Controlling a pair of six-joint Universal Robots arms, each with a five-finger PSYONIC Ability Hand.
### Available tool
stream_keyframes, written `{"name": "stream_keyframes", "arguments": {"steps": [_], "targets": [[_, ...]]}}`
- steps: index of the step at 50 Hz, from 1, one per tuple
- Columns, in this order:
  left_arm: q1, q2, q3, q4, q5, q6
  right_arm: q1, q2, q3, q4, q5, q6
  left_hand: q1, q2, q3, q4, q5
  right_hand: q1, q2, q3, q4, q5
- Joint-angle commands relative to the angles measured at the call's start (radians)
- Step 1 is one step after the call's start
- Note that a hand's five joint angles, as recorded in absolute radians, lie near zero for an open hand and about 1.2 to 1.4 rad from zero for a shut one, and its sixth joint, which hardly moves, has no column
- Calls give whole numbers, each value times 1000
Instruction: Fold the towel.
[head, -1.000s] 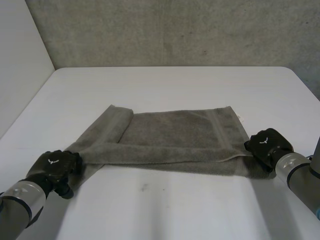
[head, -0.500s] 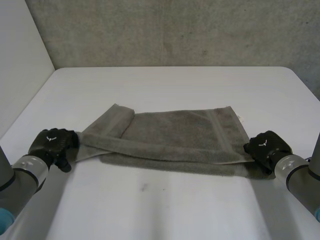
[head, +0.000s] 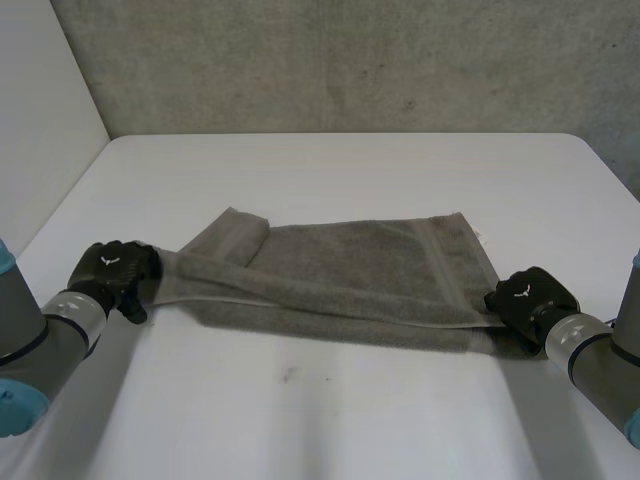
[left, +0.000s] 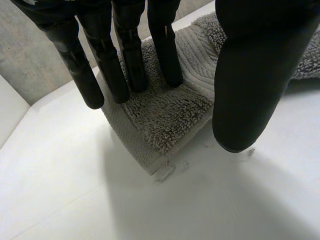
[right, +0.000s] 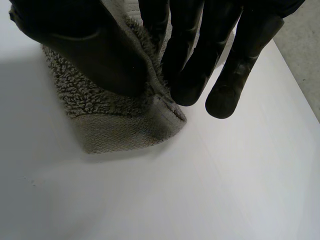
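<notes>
Where the white table (head: 330, 420) meets its left side, the left hand (head: 112, 272) presses on the towel's near left corner and drags it. In the left wrist view the straight black fingers lie against the looped pile of that corner, and the broad thumb stands well apart from them on the same face, so the cloth is not pinched between the two. The corner's tip hangs down to the smooth tabletop, showing a flat woven hem along its edge.

From that hand a thick edge of grey terry runs as a raised, rolled ridge slanting across the cloth toward the right. The towel lies in the middle of the table, roughly a rectangle. Its far left part is doubled over into a soft roll, and a flat woven band crosses it near its right end. The pile looks coarse and shaggy; the band and hems are smoother and paler.

At the towel's near right corner the right hand (head: 530, 297) is closed on the cloth. In the right wrist view the thumb presses on top of the fluffy corner and the curled fingers close in behind it, with the rounded hem bulging out below them.

Behind the table stands a rough, mottled grey wall (head: 350, 60).
</notes>
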Motion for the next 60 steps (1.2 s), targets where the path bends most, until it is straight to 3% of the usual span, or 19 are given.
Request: {"name": "stream_keyframes", "arguments": {"steps": [1, 55, 59, 60], "targets": [[-1, -22, 27, 0, 0, 0, 0, 2, 0, 0, 0, 0, 95, 97, 98, 98, 98, 65, 63, 53, 58, 43], [-35, -186, 225, 26, 6, 9, 0, 16, -5, -4, -2, 0, 162, 164, 165, 165, 165, 65, 63, 53, 58, 43], [-38, -191, 231, 26, 6, 9, 0, 21, -5, -8, -2, -8, 327, 329, 330, 330, 330, 65, 63, 53, 58, 43], [-41, -189, 233, 26, 6, 9, 0, 21, -5, -8, -2, -8, 507, 509, 510, 510, 510, 65, 63, 53, 58, 43]]}}
